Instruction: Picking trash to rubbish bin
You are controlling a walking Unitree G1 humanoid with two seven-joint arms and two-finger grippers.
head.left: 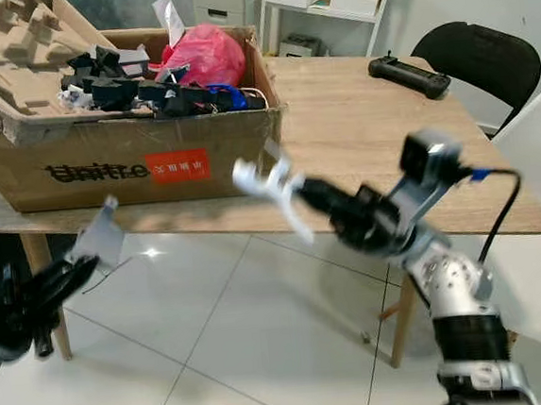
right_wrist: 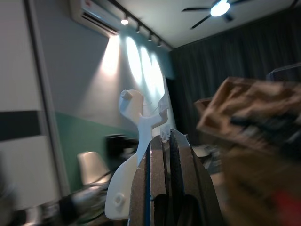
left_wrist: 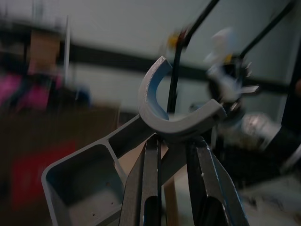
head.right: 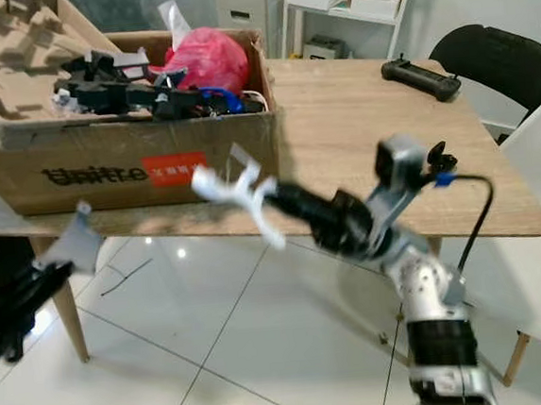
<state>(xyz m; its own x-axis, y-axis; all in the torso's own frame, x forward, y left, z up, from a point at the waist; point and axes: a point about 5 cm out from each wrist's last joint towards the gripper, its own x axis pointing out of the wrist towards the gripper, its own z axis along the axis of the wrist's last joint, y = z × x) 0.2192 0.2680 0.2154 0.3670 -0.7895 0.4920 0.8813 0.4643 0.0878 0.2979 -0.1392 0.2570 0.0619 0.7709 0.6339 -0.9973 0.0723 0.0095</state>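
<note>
A large cardboard box [head.left: 134, 158] stands on the wooden table [head.left: 378, 136], filled with black parts, a red bag [head.left: 205, 55] and moulded pulp packing [head.left: 10, 40]. My right gripper [head.left: 312, 194] is raised in front of the box's near right corner, shut on a white plastic piece [head.left: 269, 188], which appears again as the white plastic piece [right_wrist: 134, 155]. My left gripper [head.left: 77, 267] is raised at the left, in front of the table edge, shut on a grey plastic bracket [head.left: 98, 236], whose curved clip end is clear on the grey plastic bracket [left_wrist: 174, 113].
A black remote controller [head.left: 409, 75] lies on the far right of the table. A black chair [head.left: 485, 56] and a white chair [head.left: 539, 236] stand at the right. White shelves [head.left: 329, 3] are behind the table. White tiled floor [head.left: 235, 338] lies below.
</note>
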